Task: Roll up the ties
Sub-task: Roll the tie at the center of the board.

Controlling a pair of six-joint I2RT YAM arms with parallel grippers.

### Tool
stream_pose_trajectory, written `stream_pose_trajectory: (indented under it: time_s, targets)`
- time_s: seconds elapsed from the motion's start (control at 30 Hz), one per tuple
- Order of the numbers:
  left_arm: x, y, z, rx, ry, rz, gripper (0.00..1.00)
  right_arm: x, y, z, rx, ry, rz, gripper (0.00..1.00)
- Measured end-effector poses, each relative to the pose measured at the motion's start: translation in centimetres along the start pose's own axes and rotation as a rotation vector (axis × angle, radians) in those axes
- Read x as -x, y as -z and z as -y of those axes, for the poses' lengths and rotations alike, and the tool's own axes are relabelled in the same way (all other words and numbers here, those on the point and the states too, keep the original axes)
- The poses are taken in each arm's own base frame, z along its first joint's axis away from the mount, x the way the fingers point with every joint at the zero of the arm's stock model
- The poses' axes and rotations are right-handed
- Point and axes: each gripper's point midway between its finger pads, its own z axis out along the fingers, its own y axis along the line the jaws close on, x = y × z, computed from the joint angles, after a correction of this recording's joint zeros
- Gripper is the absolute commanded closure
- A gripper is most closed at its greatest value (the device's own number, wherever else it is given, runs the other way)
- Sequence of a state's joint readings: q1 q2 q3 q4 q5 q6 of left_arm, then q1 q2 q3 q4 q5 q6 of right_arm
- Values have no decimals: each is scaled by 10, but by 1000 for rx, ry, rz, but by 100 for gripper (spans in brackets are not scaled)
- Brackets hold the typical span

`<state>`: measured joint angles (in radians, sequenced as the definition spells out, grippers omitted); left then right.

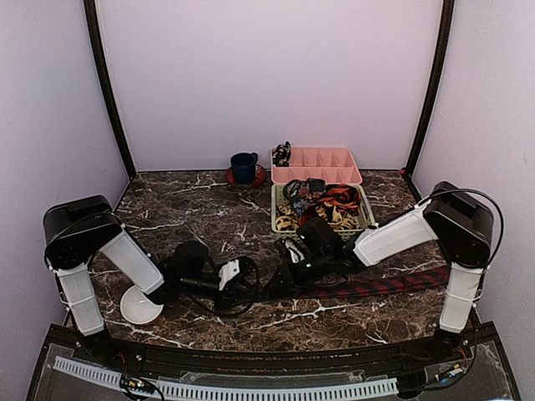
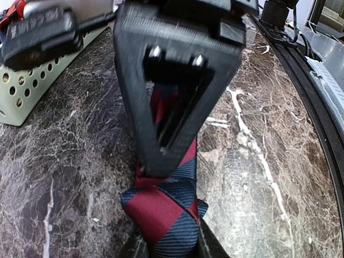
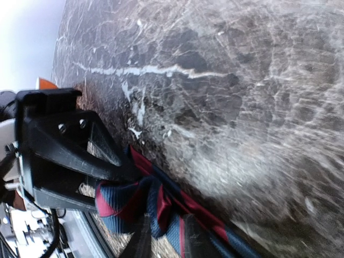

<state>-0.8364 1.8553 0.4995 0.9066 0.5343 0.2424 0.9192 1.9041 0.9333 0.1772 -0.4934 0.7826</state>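
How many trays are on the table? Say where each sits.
2: pink divided tray at the back, beside the blue cup; pale green basket in front of it, holding ties. None appear hidden.

Ribbed woven cloth tie (image 2: 161, 209), glossy veined marble table (image 2: 258, 188), matt perforated plastic basket (image 2: 21, 91)

No legible text, no labels, no brand names, no numbers or signs, in any view
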Motion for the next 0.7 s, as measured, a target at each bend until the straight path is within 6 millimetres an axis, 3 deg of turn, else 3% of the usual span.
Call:
stream_pose_trajectory:
  time_s: [0.03, 0.17, 0.47, 0.57, 0.7]
  targets:
    - [0, 0, 0, 0, 1, -1, 73, 1, 4, 0, -2, -7, 5, 66]
    - [-1, 0, 0, -1, 3, -6, 73, 6, 15, -9, 19, -15, 25, 62]
    - [-2, -2, 0, -5, 9, -16, 73, 11, 8, -29, 61, -7, 12, 64]
    - [-1, -2, -1, -6, 11, -21, 72, 13, 1, -34, 65, 6, 5, 74]
    - [-1, -3, -1, -9, 13, -28, 72, 8, -6, -26, 47, -1, -18, 95]
